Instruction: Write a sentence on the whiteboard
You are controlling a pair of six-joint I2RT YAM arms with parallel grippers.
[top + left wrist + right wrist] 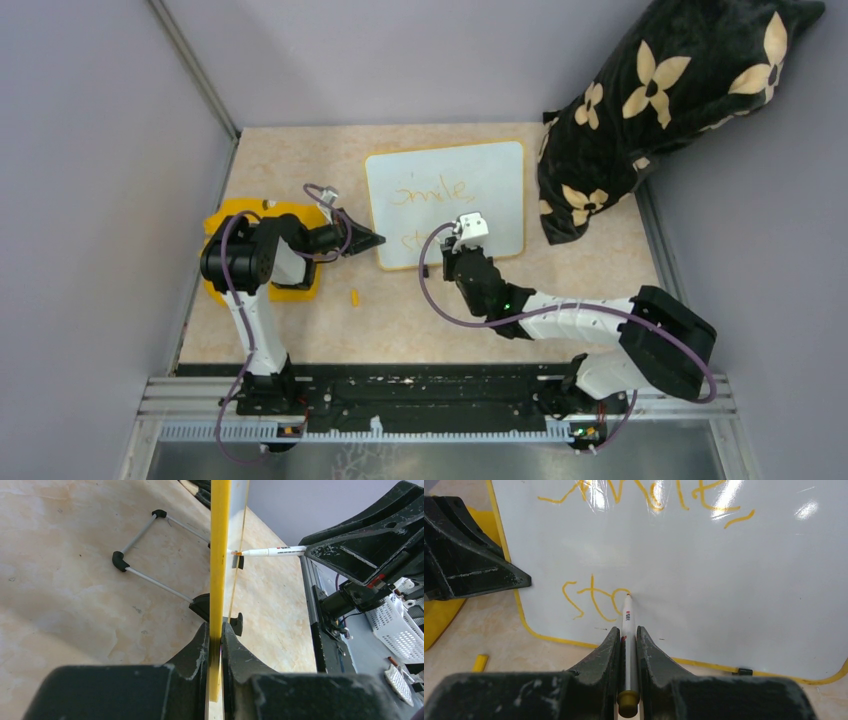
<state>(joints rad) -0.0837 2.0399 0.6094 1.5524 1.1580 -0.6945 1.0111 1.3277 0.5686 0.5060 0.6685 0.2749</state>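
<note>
The whiteboard (490, 190) is at the table's middle, white with a yellow-orange rim. The sentence (430, 188) reads "smile" on top, with a short lower line beginning "sta" (594, 600). My left gripper (378, 240) is shut on the board's left edge. In the left wrist view it (216, 635) pinches the yellow rim (220, 555), which is seen edge-on. My right gripper (452, 250) is shut on a white marker (626, 622) with a yellow end. The marker's tip touches the board at the last letter. The marker also shows in the left wrist view (272, 551).
A flat yellow piece (300, 285) lies under my left arm. A small yellow cap (354, 296) lies on the table in front of the board. A black flowered cushion (660, 100) fills the back right corner. The board's wire stand (150, 550) sticks out behind it. Grey walls close the left and back.
</note>
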